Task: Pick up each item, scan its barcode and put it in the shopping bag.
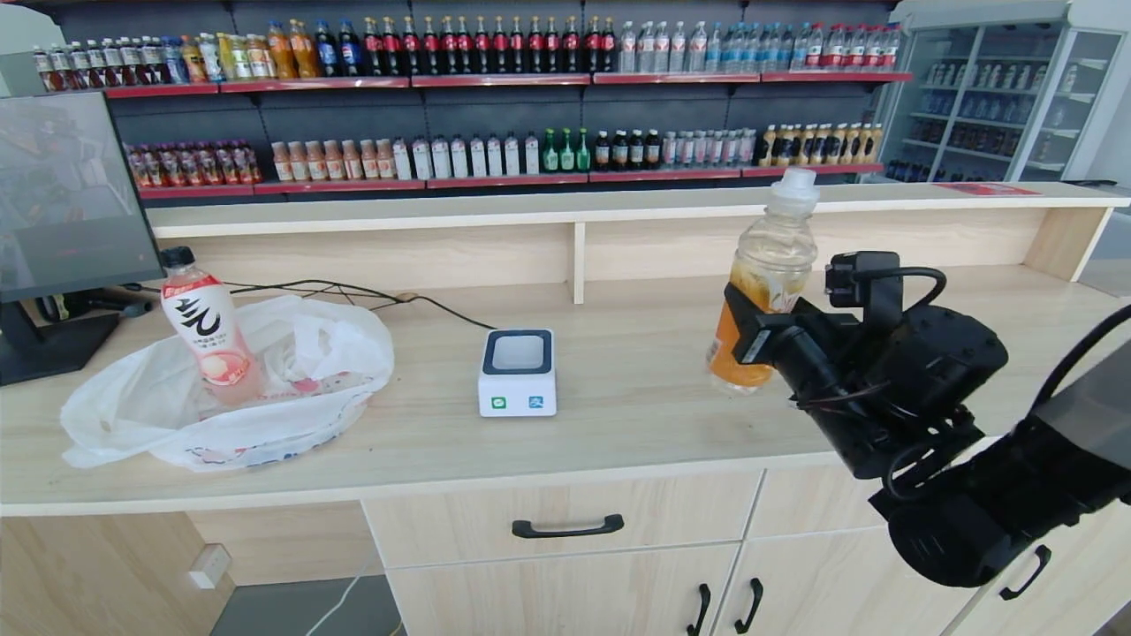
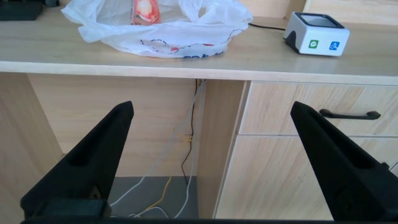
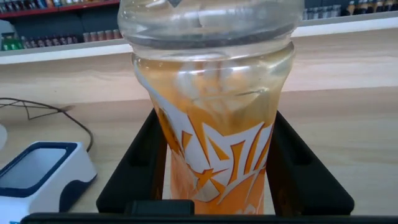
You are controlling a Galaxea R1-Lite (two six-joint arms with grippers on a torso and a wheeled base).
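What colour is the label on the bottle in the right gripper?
Bottle label: orange with white streaks; right wrist view.

Shop checkout: bottle-lined shelves (image 1: pixel 495 81), glass-door fridge (image 1: pixel 981 97), counter (image 1: pixel 636 380) with barcode scanner (image 1: pixel 518 372).

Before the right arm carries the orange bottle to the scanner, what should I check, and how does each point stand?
1. The right gripper shut on the orange bottle: ok.
2. That bottle upright, cap on: ok.
3. Barcode turned toward the scanner: cannot tell.
4. Top of the scanner bare: ok.
5. The shopping bag open, room beside the pink bottle: ok.
6. The left gripper open, below the counter edge, off the path: ok.
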